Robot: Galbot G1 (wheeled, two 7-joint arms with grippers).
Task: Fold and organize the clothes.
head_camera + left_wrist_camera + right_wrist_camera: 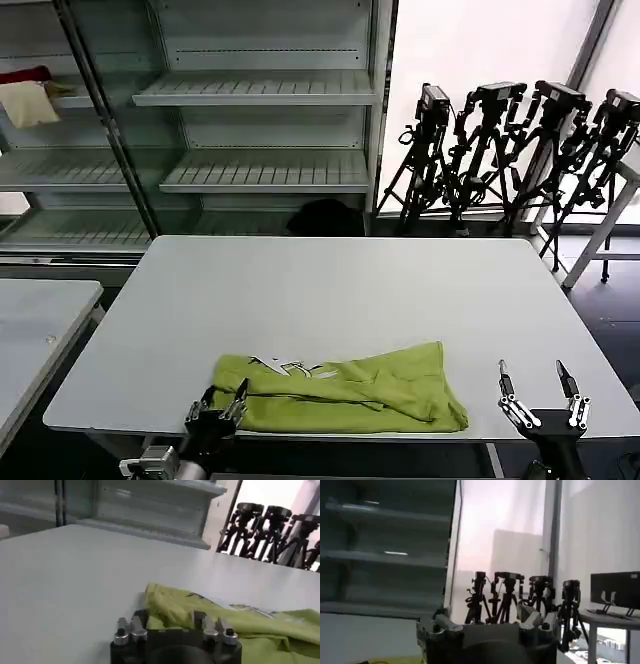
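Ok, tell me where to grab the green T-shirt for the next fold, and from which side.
Probably the T-shirt's near left corner, from the table's front edge. The shirt lies in a long folded band close to that edge, and the left gripper sits at that corner. The open right gripper could take the right end.

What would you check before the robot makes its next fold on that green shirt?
1. T-shirt fully on the table: ok, lying partly folded near the front edge.
2. Left gripper placed to work: ok, at the shirt's left end.
3. Left jaws holding cloth: cannot tell, the fingers sit at the shirt's edge in the left wrist view.
4. Right gripper ready: ok, jaws open, beside the shirt's right end and apart from it.
5. Cloth lying smooth: not ok, creases and overlapping layers show.
6. Printed graphic tucked away: not ok, it shows on top.
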